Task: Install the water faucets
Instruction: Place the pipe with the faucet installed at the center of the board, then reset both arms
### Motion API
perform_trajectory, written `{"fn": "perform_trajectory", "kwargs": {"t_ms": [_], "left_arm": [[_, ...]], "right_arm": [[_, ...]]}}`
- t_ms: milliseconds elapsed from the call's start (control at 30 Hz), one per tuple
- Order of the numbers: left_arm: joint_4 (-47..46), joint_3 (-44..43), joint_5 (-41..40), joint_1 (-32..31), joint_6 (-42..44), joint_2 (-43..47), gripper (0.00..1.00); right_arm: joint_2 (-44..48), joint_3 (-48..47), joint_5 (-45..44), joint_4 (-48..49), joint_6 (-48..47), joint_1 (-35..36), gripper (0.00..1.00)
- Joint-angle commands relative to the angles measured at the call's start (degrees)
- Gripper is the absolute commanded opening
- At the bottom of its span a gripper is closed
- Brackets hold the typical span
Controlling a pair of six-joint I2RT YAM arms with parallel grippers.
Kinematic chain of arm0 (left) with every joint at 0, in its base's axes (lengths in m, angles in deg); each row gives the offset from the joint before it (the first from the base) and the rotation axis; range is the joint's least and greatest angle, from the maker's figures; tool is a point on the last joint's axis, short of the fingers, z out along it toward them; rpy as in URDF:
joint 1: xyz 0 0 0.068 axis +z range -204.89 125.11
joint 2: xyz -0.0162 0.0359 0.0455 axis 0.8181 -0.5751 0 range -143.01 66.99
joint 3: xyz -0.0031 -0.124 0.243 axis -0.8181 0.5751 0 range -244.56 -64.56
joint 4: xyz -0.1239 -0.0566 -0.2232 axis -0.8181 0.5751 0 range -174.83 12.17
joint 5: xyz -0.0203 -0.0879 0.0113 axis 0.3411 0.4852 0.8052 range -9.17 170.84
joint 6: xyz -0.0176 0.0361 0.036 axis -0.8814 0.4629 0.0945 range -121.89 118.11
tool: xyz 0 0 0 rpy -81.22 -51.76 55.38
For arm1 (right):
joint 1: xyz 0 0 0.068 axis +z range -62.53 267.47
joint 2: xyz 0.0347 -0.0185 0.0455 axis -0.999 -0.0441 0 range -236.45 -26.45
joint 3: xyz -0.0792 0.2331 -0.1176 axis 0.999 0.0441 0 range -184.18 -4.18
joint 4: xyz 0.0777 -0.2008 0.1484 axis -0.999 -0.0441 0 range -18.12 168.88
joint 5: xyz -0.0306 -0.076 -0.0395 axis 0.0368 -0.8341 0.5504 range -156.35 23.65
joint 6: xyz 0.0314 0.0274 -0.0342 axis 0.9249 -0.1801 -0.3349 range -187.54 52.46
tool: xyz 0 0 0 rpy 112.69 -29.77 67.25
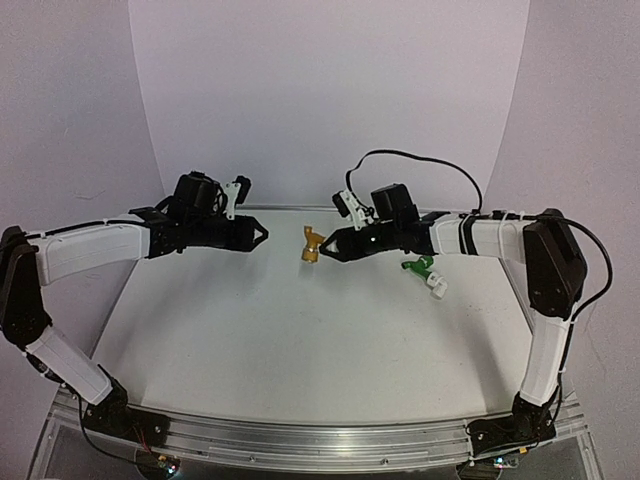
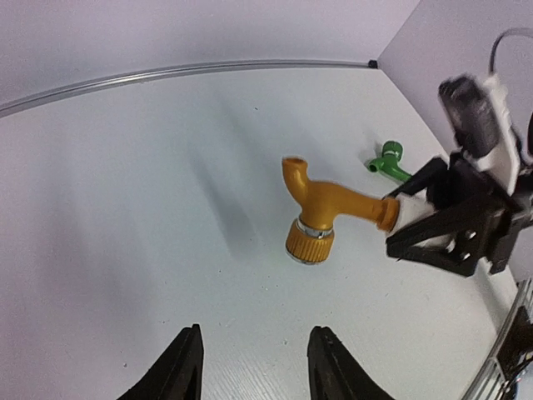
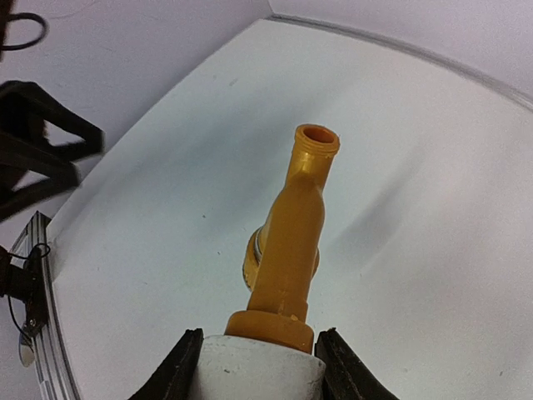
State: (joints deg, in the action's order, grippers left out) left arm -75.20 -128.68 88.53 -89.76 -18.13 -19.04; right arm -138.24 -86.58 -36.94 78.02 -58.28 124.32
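Observation:
My right gripper [image 1: 328, 247] is shut on a white pipe fitting [image 3: 258, 371] that is joined to the end of the orange-yellow faucet [image 1: 313, 245]. It holds the faucet above the table, spout end pointing away from the jaws [image 3: 291, 242]. From the left wrist the faucet [image 2: 321, 208] shows its ribbed knob hanging down, with the right gripper [image 2: 416, 229] to the right of it. My left gripper [image 1: 262, 236] is open and empty, a short way left of the faucet, its gap [image 2: 254, 333] facing it. The green faucet [image 1: 418, 265] lies on the table under the right arm, also seen from the left wrist [image 2: 387, 161].
A small white fitting [image 1: 438, 285] lies attached to or against the green faucet. The white table [image 1: 300, 340] has a flat white back wall and a metal rail [image 1: 300, 435] at its near edge. My left gripper's dark fingers [image 3: 42, 150] show at the left of the right wrist view.

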Motion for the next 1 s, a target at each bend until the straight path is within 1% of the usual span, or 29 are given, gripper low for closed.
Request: {"fn": "perform_trajectory", "kwargs": {"t_ms": [0,100,200,233,333,400,433,467,533,600,667,767,833,900,967], "left_arm": [[-1.28,-0.16,-0.55,0.47,-0.8,4.08,0.49],[-1.28,-0.74,0.34,0.48,-0.96,3.93,0.52],[-1.28,-1.31,1.25,0.5,-1.15,3.72,0.54],[-1.31,-1.46,1.39,0.46,-1.21,3.67,0.55],[-1.28,-1.73,1.53,0.49,-1.42,3.85,0.58],[-1.28,-1.84,1.24,0.46,-1.5,4.26,0.61],[-1.28,-1.88,0.66,0.47,-1.66,4.53,0.63],[-1.29,-1.89,0.06,0.45,-1.75,4.89,0.65],[-1.26,-2.22,-1.19,0.47,-1.77,5.56,0.69],[-1.04,-2.7,-3.03,0.46,-1.78,6.26,0.71],[-0.75,-3.26,-5.39,0.5,-1.95,6.94,0.72],[-0.58,-3.64,-11.35,0.57,-2.86,8.54,0.73],[-0.58,-3.66,-15.15,0.67,-3.52,10.12,0.74],[-0.79,-3.19,-19.45,0.68,-4.07,12.44,0.74],[-0.92,-2.94,-22.68,0.65,-3.95,14.45,0.75]], "right_arm": [[-0.27,5.61,-6.23,1.71,10.86,-1.5,0.11],[-0.04,8.54,-8.91,1.73,13.83,-1.51,0.14],[0.55,11.27,-12.08,1.82,15.02,-1.51,0.27],[0.85,12.13,-12.75,1.82,14.9,-1.51,0.33],[2.19,14.28,-16.14,1.41,14.58,-1.51,0.57],[3.47,14.63,-18.66,-0.55,13.82,-1.51,0.78],[4.33,14.24,-20.08,-2.72,13.2,-1.51,0.92],[4.97,13.83,-21.2,-4.4,12.44,-1.47,0.97],[7.5,13.01,-23.93,-7.17,11.14,-1.51,0.98],[10.52,11.13,-28.53,-10.67,11.27,-1.51,0.98],[12.35,7.44,-33.88,-16.08,11.33,-1.51,0.98],[14.67,1.61,-39.44,-24.34,8.97,-1.51,0.98],[17.73,1.85,-40.52,-25.39,5.63,-1.51,0.98],[22.26,2.92,-39.4,-25.35,1.79,-1.51,0.98],[26.12,3.7,-39.45,-24.84,0.03,-1.51,0.98]]}}
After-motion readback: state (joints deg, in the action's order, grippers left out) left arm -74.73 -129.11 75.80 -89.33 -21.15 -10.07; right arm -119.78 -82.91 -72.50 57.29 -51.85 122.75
